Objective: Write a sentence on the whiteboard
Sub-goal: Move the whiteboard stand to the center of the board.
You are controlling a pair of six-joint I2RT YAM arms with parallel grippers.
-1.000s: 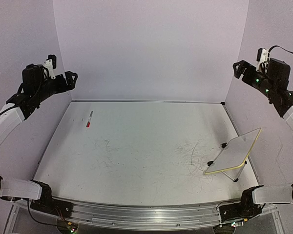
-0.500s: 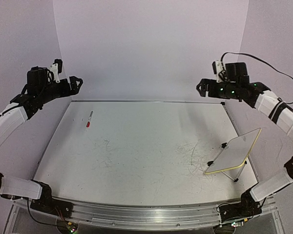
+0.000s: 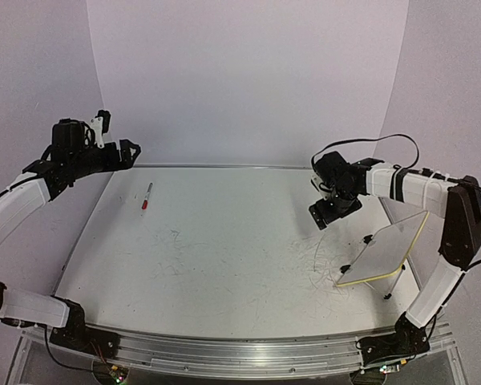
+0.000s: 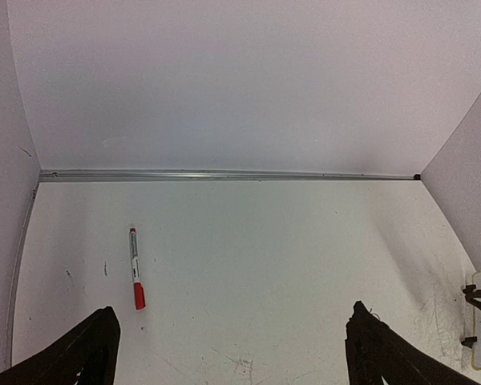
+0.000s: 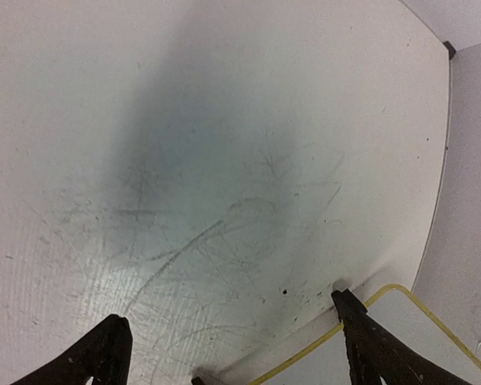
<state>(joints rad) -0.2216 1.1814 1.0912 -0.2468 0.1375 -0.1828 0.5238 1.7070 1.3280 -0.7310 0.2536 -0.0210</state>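
The left jaws hang above the far left corner of the bench (image 3: 224,249), released, the fingers (image 4: 84,353) spread wide with nothing between them. Below and ahead of them the marker (image 3: 147,195) lies flat on the bench near that far left corner, clear of both edges, its red end (image 4: 139,297) turned toward the near edge. Nothing touches it. Across the middle, the bench carries only old grey scribbles. The right jaws hover low over the right half of the bench, also released, and the wrist view shows the fingers (image 5: 96,353) wide apart over bare surface. The whiteboard (image 3: 389,250) stands just beside them, close to the right edge and toward the near right corner. It is propped at a tilt on its small black feet, and its yellow rim (image 5: 389,290) shows just past the right finger. Its face looks bare of writing, as far as the slanted view lets you judge. So I judge that you are at the very start, reaching for the tools with no pen in hand. Next, you probably need to bring the left jaws down over the marker's barrel, square them across it and close on the middle. The red end looks like a cap, so expect to need the other arm to pull it off. The tilted board may slide under pen pressure, so it likely needs steadying.
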